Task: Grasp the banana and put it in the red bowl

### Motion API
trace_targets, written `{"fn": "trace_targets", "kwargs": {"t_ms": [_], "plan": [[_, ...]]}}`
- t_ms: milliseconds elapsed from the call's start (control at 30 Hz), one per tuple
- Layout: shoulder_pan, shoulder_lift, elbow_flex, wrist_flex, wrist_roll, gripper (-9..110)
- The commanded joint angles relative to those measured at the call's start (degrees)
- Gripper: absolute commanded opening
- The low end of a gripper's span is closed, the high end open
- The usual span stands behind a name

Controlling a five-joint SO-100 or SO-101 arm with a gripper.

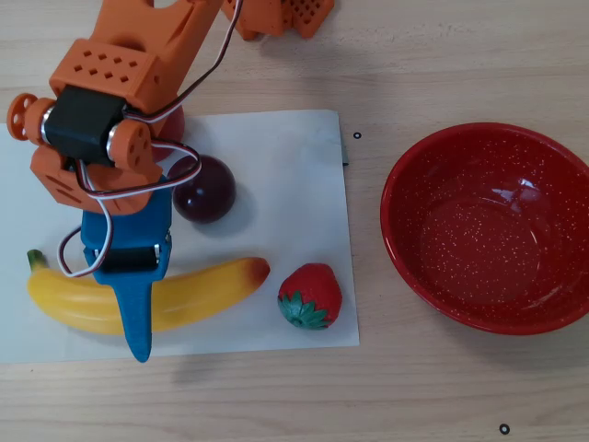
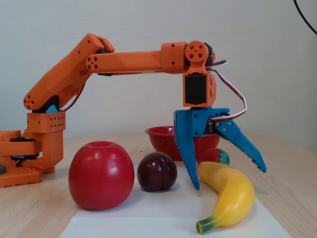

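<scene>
The gripper (image 2: 228, 178) points down with its blue jaws spread wide and nothing held; in the fixed view one finger (image 2: 189, 163) reaches low at the near-left flank of the banana (image 2: 229, 191), while the other finger (image 2: 247, 148) angles out above and to the right of it, so the fruit lies between and beneath them. Whether either tip touches the banana cannot be told. In the overhead view the gripper (image 1: 133, 318) crosses over the banana (image 1: 198, 293), which lies lengthwise on a white paper sheet (image 1: 294, 184) on the bench (image 1: 433, 55), green stem end to the gripper's left in that view and the orange-red end to its right. A dark plum (image 1: 207, 189) sits just beyond the gripper's body, up and to the right, partly hidden by the arm; a strawberry (image 1: 310, 295) lies past the banana's tinted end. The red bowl (image 1: 488, 226) stands well to the right of the gripper, off the paper. In the fixed view a red apple (image 2: 101, 174) sits left of the gripper.
</scene>
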Motion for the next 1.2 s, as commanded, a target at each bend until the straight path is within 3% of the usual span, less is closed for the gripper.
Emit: {"fn": "trace_targets", "kwargs": {"t_ms": [0,600,1167], "plan": [[-0.35,1.93,-5.01,-1.76,1.41,52],[-0.09,0.35,-4.92,-2.11,-0.7,47],[-0.88,0.62,-4.13,-2.2,-0.35,23]]}}
